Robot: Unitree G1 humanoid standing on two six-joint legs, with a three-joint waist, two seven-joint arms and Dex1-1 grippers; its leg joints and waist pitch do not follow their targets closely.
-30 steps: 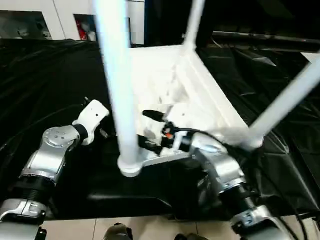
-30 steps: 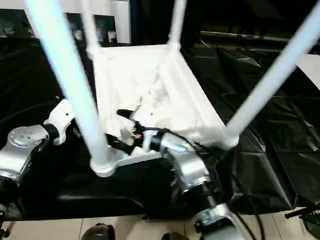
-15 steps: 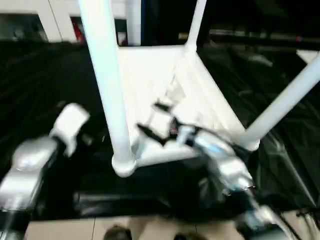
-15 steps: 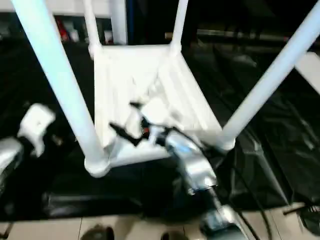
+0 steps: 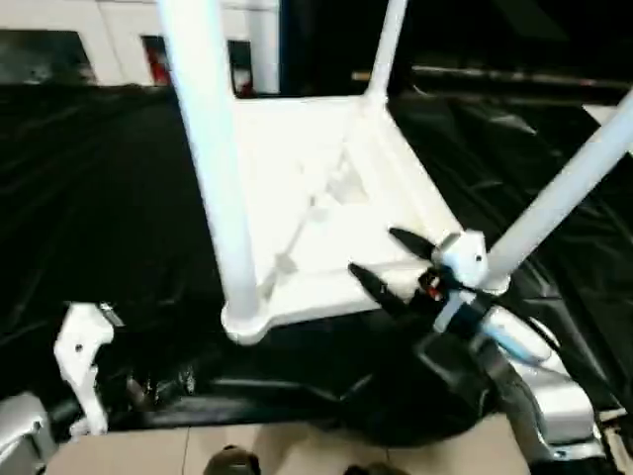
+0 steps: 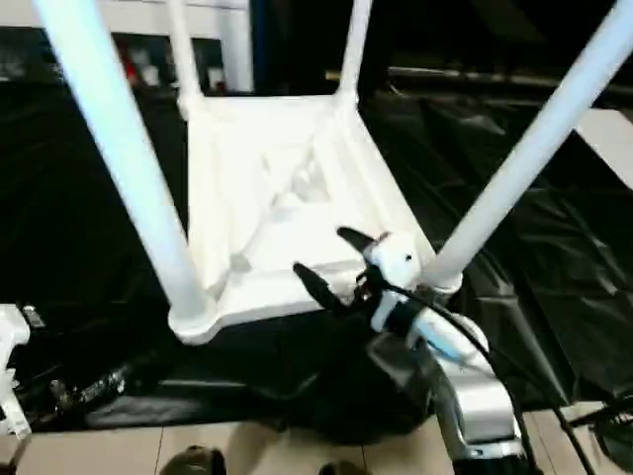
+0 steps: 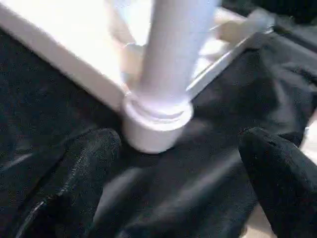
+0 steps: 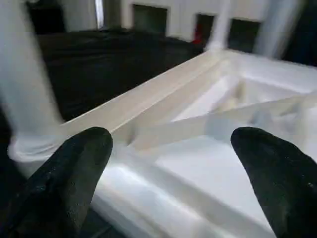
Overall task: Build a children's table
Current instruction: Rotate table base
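The children's table [image 5: 326, 213] is lying upside down on the black-draped tabletop [image 5: 99, 198], its ribbed underside facing up and its white legs standing up from the round corner sockets. The near-left leg [image 5: 213, 158] is rising from its socket [image 7: 156, 121] at the corner closest to the tabletop's front edge, and the near-right leg [image 6: 514, 168] is slanting up toward the right. Two more legs are standing at the far corners.

The right claw [image 5: 391, 262] is hovering over the near edge of the table top, just beside the base of the near-right leg, its two black fingers [image 8: 79, 163] spread wide apart and gripping nothing. In the right wrist view the ribs are showing between those fingers.

The left claw [image 7: 181, 178] is pointing at the near-left socket, its fingers [image 7: 89, 163] also spread wide, holding nothing, with black cloth beneath them. The left arm's white wrist part [image 5: 84, 361] is sitting low at the front edge of the tabletop, apart from the table.
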